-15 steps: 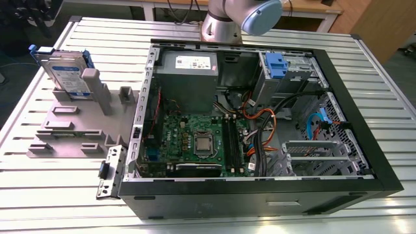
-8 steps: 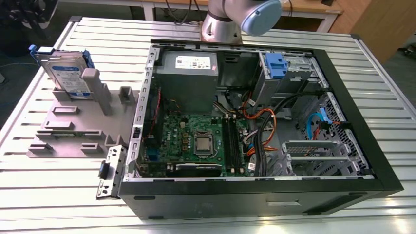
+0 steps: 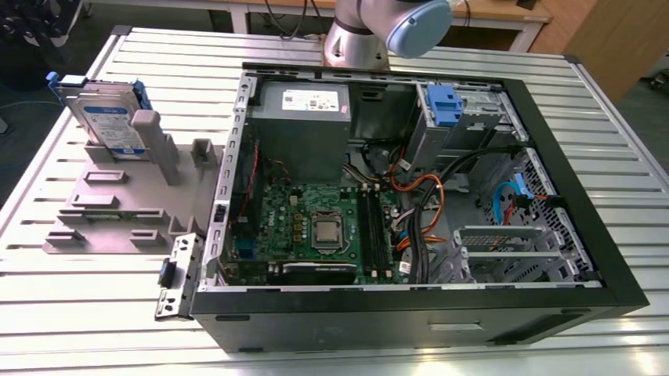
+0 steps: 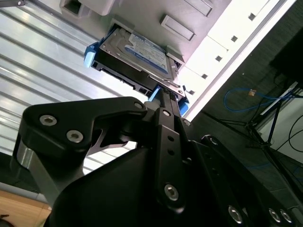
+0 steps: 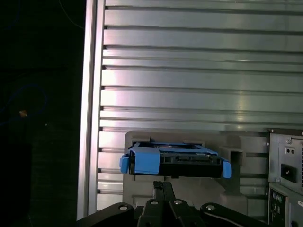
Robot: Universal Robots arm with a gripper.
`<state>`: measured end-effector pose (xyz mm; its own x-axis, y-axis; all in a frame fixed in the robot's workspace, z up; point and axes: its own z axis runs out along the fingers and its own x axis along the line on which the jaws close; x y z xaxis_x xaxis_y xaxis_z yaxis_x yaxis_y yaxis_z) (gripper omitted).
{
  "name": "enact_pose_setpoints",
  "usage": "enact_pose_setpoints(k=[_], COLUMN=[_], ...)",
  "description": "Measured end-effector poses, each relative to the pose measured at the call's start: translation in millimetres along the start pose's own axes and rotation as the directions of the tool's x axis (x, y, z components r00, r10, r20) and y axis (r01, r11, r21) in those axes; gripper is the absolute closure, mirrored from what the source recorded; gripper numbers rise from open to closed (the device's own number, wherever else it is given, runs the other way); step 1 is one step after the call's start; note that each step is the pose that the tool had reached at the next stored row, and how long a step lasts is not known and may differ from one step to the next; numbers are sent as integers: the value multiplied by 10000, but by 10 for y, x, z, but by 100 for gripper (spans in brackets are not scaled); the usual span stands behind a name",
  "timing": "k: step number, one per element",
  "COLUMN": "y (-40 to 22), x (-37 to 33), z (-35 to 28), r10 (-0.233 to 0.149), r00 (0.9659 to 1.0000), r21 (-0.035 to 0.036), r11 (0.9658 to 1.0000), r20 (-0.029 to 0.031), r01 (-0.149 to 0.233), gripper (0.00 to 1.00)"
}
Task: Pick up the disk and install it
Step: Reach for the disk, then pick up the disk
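The disk (image 3: 108, 117) stands on edge in the grey plastic fixture (image 3: 115, 196) on the slatted worktop (image 3: 84, 313), to the exterior view's left of the open computer case (image 3: 418, 309). In the first wrist view the hand (image 5: 163, 185) is clenched on nothing and points toward the disk.

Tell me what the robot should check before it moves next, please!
1. Disk standing in the grey fixture: ok.
2. Pincer lined up with the disk, first wrist view: ok, roughly.
3. Disk gripped: not ok; it stands free in the exterior view.
4. Computer case lid off: ok.
5. Drive bay beside the blue bracket free: cannot tell.
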<state>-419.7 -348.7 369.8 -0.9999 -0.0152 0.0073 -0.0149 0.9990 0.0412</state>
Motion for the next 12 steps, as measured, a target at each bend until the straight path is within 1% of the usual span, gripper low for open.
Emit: enact_pose_setpoints(k=[12], y=[0], x=[-2], z=[0], r10=[1], r00=[10000], r21=[0], r11=[10000], r20=[0], r01=[-1], gripper=[89])
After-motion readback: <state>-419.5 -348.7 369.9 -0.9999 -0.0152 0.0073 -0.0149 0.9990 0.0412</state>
